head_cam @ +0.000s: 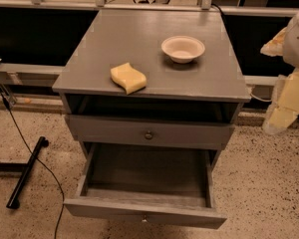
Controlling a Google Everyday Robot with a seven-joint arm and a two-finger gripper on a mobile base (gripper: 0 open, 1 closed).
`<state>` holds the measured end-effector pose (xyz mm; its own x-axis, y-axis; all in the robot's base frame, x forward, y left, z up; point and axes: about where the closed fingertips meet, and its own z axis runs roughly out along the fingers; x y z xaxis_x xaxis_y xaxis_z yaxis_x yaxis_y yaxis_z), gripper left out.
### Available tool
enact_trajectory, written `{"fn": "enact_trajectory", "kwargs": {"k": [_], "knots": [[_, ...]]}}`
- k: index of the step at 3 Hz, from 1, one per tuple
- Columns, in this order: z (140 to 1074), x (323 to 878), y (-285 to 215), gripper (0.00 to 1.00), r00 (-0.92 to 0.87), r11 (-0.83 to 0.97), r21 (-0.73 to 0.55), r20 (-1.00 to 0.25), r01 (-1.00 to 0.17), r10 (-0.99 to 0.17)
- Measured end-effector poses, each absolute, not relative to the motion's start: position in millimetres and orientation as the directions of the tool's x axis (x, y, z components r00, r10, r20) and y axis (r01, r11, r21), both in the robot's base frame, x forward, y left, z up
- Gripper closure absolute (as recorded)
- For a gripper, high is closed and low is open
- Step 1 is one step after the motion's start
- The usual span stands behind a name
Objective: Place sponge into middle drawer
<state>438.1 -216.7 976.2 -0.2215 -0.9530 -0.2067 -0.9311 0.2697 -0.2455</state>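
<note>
My pincer (288, 102) hangs at the far right edge of the view, off to the side of the cabinet and well apart from everything on it. It shows only as pale, blurred shapes, so I cannot tell whether it is spread or pressed together, and I see nothing pinched in it.

The sponge (128, 77) lies flat on the grey surface (124, 34), near the front edge and a little left of centre. It is pale yellow with wavy sides and touches nothing else. The bowl (183, 49) stands upright behind it and to its right, white and round, well apart from the sponge.

Under the surface there is an open dark gap. Below that sits the upper drawer (109, 129), pushed in, with a round metal knob (148, 135) at its middle.

The middle drawer (149, 171) is below it, pulled far out toward the camera. Its dark floor and box sides are in plain sight, and the sponge is not in it. A small knob (145, 218) shows on its front panel at the bottom.

The cabinet stands on a speckled floor (269, 183). To its left a black bar (26, 171) lies on that floor, with a thin cable (21, 136) running past it.
</note>
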Motion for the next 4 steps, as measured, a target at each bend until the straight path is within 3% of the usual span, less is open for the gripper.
{"fn": "enact_trajectory", "kwargs": {"k": [1, 3, 4], "knots": [[976, 438, -217, 0.0, -0.221, 0.27, -0.246, -0.207, -0.931, -0.953], [973, 567, -151, 0.0, -0.134, 0.233, -0.352, -0.284, -0.906, -0.949], [956, 627, -95, 0.0, -0.058, 0.182, -0.352, -0.334, -0.918, -0.941]]}}
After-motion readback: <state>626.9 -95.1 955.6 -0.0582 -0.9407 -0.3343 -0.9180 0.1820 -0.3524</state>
